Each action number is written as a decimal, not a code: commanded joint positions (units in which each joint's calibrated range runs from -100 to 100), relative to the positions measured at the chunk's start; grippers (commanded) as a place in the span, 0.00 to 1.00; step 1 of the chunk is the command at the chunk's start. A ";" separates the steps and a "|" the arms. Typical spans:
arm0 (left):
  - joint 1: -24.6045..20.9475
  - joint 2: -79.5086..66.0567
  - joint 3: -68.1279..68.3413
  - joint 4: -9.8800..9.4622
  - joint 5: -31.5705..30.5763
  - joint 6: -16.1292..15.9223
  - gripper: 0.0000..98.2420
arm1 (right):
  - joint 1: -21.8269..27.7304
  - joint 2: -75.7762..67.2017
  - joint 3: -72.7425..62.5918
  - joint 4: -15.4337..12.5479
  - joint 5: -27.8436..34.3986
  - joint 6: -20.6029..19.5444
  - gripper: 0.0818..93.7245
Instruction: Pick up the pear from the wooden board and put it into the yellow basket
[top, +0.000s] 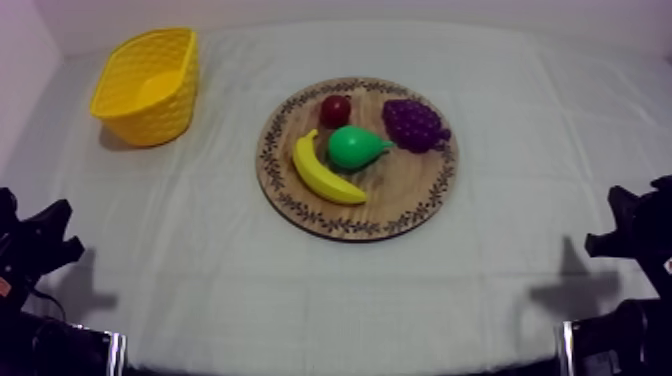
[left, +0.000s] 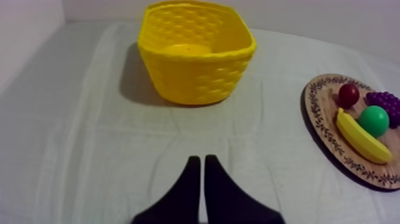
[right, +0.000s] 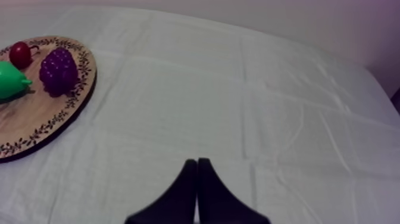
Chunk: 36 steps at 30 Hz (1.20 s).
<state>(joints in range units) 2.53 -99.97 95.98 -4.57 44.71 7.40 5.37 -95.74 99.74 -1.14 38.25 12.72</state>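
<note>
The left gripper (left: 201, 159) was clenched on nothing, its 2 fingers pressed together in a narrow wedge low over the desk (left: 83, 155). Straight ahead of it the basket (left: 196, 74) stood upright on the cloth. The right gripper (right: 196, 161) was clenched the same way, grasping nothing, over bare cloth, with the board (right: 36, 119) off toward the desk's middle. From above, both arms sat low at their own sides of the desk, well apart from everything on it.

The pear (top: 355, 147) lay near the middle of the board, not in the basket. Its narrow end pointed toward the grapes (top: 413, 124), which lay just beside it on the side nearer the right arm. The banana (top: 325, 175) lay just beside the pear on the side nearer the left arm; whether the 2 touched I could not tell. The small red fruit (top: 335, 109) sat just behind the pear, near the far rim. The basket was at the far left of the desk, well apart from the board.
</note>
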 joint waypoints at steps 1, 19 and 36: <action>-0.05 0.03 0.01 0.13 0.01 -0.33 0.00 | -0.01 -0.02 0.04 0.00 -0.02 0.00 0.00; 7.03 30.14 -27.24 -2.69 -4.93 -5.23 0.00 | -0.01 -0.02 0.04 0.00 -0.02 0.00 0.00; 23.20 69.97 -63.00 -5.24 -1.54 -11.20 0.00 | -0.01 -0.02 0.04 0.00 -0.02 0.00 0.00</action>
<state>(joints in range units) 21.87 -37.87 37.74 -9.02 43.02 -4.84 5.37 -95.74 99.74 -1.14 38.28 12.72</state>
